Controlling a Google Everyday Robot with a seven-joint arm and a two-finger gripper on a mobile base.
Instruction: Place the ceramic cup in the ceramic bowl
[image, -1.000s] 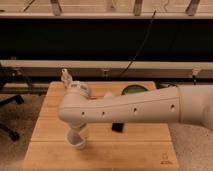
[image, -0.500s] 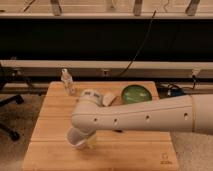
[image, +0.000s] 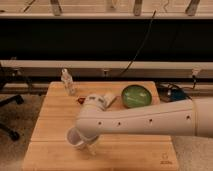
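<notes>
The ceramic cup (image: 75, 138) is small, white and round, and is at the front left of the wooden table (image: 50, 120). My gripper (image: 84, 143) is at the end of the thick white arm (image: 145, 120) and sits right at the cup, partly hiding it. The arm reaches in from the right across the table's middle. The ceramic bowl (image: 136, 95) is green, shallow and glossy. It stands empty at the back right of the table, well apart from the cup.
A clear plastic bottle (image: 67, 81) stands upright at the back left. A white object (image: 106, 98) and a small red thing (image: 80, 100) lie near the back middle, partly behind the arm. A dark wall with cables runs behind the table.
The arm has swung lower and further forward over the table, now covering more of its middle. The cup stays at about the same spot at the gripper.
</notes>
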